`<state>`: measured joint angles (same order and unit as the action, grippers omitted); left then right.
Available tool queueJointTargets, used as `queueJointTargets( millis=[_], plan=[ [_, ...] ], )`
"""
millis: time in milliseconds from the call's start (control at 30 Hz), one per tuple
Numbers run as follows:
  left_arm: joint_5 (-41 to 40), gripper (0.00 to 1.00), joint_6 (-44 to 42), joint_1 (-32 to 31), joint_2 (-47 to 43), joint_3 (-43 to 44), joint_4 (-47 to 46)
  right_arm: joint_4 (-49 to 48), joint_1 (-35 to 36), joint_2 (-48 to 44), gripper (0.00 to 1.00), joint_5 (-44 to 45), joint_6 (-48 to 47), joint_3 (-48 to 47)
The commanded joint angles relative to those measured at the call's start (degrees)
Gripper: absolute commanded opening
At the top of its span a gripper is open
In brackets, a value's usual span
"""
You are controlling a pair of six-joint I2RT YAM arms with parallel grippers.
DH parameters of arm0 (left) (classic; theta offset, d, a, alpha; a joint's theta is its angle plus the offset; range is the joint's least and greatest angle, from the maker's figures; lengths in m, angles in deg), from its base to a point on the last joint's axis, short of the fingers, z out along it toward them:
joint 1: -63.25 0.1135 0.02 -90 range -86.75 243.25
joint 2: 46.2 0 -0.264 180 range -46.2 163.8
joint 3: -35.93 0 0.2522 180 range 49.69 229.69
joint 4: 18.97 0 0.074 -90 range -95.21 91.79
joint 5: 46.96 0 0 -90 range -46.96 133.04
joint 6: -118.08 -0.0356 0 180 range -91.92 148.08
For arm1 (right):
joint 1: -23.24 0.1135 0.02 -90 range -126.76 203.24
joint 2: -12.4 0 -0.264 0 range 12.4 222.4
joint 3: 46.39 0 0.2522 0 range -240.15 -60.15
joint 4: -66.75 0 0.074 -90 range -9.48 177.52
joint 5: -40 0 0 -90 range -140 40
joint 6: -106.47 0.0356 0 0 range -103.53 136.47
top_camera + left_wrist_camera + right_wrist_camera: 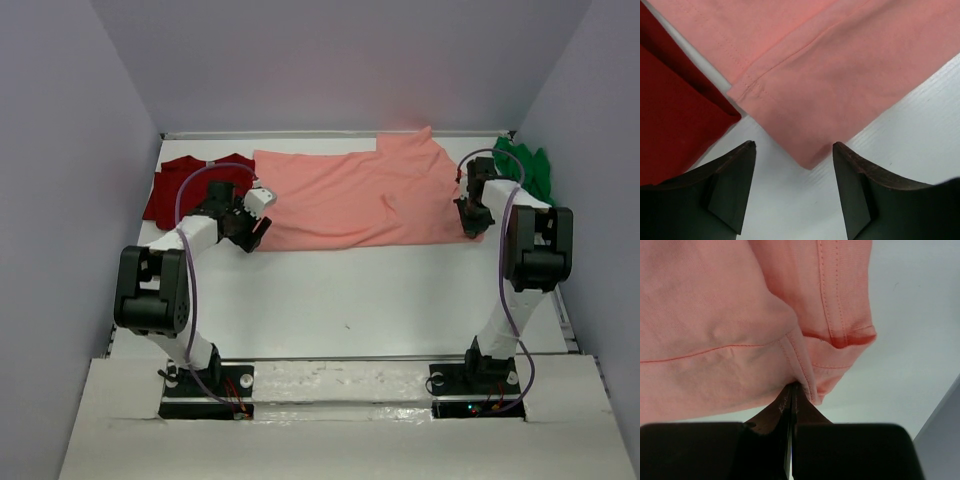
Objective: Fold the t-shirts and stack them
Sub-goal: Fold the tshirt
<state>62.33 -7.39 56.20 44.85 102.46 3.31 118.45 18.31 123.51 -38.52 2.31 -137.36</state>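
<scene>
The salmon-pink t-shirt [360, 200] lies spread flat across the back of the table. A dark red t-shirt [175, 190] lies at the back left and a bright green one [530, 168] is bunched at the back right. My left gripper [260, 232] hovers at the pink shirt's near left corner. In the left wrist view it [793, 145] is open, the corner of the pink cloth [840, 65] between its fingertips, the dark red shirt [670, 115] to the left. My right gripper [472, 225] is at the pink shirt's right edge, shut [791, 386] on a pinched fold of pink hem [800, 355].
White table [350, 290] with grey walls at the back and on both sides. The green shirt lies against the right wall, close behind the right arm. A raised white ledge [340, 375] runs along the near edge by the arm bases.
</scene>
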Motion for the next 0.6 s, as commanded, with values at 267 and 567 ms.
queueJointTargets(
  millis=[267,567],
  plan=[
    [1.19,0.49,1.36,-0.25,7.21,8.39,7.83,-0.14,-0.96,0.33,0.00,0.64,-0.61,-1.89],
    [4.35,0.27,-4.96,-0.60,7.83,7.70,13.63,-0.14,-0.96,0.42,0.00,1.26,-0.70,-2.68]
  ],
)
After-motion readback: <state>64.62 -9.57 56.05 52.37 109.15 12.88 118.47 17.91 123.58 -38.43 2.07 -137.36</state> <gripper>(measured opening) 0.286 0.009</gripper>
